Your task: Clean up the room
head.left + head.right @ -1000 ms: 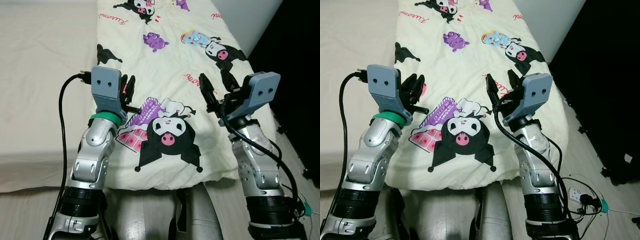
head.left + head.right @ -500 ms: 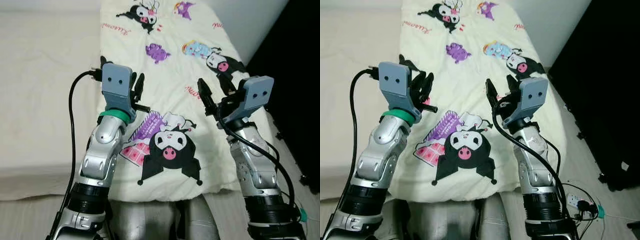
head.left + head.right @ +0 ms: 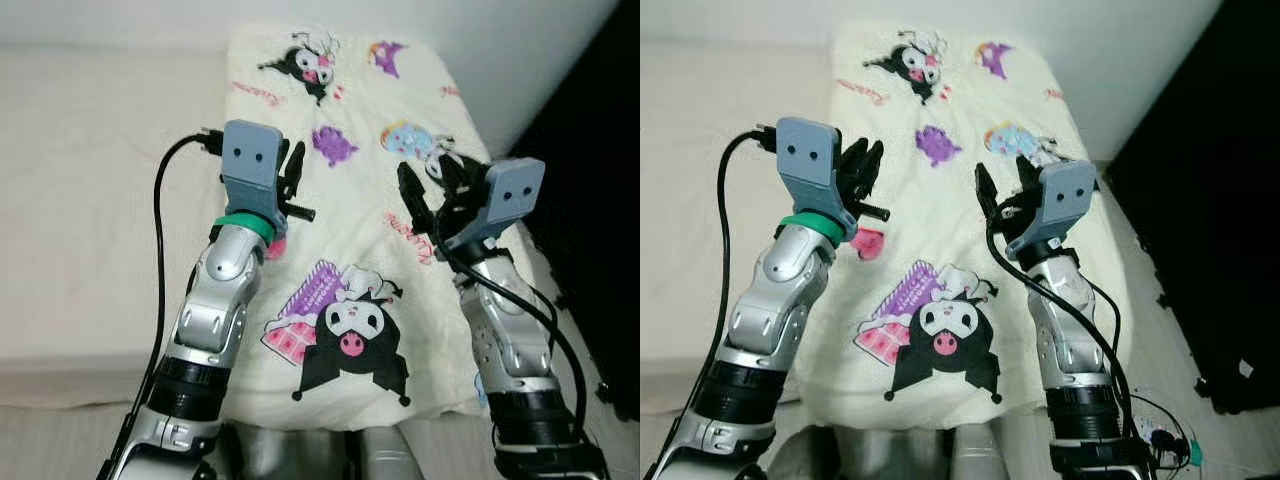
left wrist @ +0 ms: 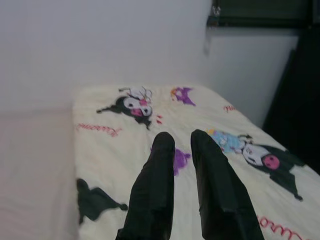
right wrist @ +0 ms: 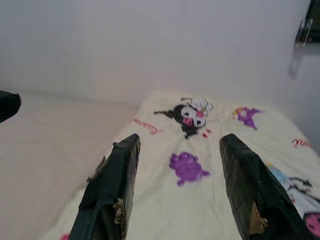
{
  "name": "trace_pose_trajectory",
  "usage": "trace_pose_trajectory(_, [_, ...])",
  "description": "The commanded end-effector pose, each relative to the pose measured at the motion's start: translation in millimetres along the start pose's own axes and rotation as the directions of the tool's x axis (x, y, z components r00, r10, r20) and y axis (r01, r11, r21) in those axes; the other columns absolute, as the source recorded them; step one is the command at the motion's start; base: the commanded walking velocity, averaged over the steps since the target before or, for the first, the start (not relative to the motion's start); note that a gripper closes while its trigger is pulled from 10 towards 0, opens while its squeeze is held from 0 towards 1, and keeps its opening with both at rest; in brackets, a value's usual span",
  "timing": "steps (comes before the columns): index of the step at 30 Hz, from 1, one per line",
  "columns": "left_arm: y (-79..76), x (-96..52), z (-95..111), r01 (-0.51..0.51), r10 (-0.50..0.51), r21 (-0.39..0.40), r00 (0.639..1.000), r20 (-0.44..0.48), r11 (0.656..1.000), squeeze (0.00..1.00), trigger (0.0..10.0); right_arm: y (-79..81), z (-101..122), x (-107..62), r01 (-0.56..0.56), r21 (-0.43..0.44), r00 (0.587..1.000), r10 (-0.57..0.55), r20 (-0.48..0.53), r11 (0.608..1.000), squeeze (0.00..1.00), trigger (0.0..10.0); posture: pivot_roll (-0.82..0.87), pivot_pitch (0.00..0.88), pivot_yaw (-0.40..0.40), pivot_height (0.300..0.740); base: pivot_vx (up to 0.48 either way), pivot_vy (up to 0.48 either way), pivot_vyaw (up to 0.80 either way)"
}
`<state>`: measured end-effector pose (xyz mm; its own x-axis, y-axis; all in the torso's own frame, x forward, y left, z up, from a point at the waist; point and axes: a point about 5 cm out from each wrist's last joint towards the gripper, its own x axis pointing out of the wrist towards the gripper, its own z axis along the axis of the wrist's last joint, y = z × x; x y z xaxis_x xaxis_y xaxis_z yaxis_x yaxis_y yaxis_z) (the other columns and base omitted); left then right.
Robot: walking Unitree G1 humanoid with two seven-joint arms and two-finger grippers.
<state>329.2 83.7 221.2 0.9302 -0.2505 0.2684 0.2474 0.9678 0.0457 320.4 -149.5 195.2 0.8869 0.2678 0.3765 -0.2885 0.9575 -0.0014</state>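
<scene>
a cream blanket printed with cartoon characters lies spread flat along the right part of a bed, its near edge hanging just over the foot of the mattress. the cloth looks soft and slightly puffed, with shallow wrinkles; its prints are black, pink and purple figures, a big black-hooded face nearest the robot, a small purple bear further up, another black figure near the far end. left of the blanket the bed shows a plain pale sheet, smooth and matte. a white wall runs behind the bed, and to the right stands something tall and black, too dark to make out. on the floor by the right arm a tangle of thin cables lies on pale boards.

both arms are raised over the blanket. the left gripper hangs above the blanket's left part, its two black fingers close together with only a narrow gap, holding nothing. a thick black cable loops from its grey wrist block down along the silver arm. the right gripper hovers above the blanket's right part with its fingers spread wide apart, empty. nothing lies between the grippers and the cloth.
</scene>
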Motion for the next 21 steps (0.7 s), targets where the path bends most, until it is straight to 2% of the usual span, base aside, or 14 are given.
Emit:
trace_pose_trajectory(1, [-2.9,-0.8,-2.6,0.012,-0.012,0.001,1.000,-0.012,1.000,0.00,10.0,-3.2,-4.9,-3.1,0.011,-0.003,1.000,-0.011,-0.016,1.000,0.00,10.0,-0.07,0.023,-0.028,0.700,0.000,0.000,0.00])
trace_pose_trajectory(10, [-6.0,-1.6,-3.7,0.033,-0.032,0.006,0.999,-0.020,0.999,0.00,10.0,-3.0,-7.2,-1.8,0.008,-0.003,1.000,-0.008,-0.017,1.000,0.00,10.0,-0.07,0.014,-0.026,0.740,0.000,0.000,0.00])
trace_pose_trajectory(21, [0.0,-8.1,-9.7,0.035,-0.034,0.019,0.998,-0.049,0.999,0.00,10.0,0.5,-10.6,-3.3,0.004,0.006,1.000,-0.004,-0.023,1.000,0.00,10.0,-0.06,0.015,-0.018,0.740,0.000,0.000,0.00])
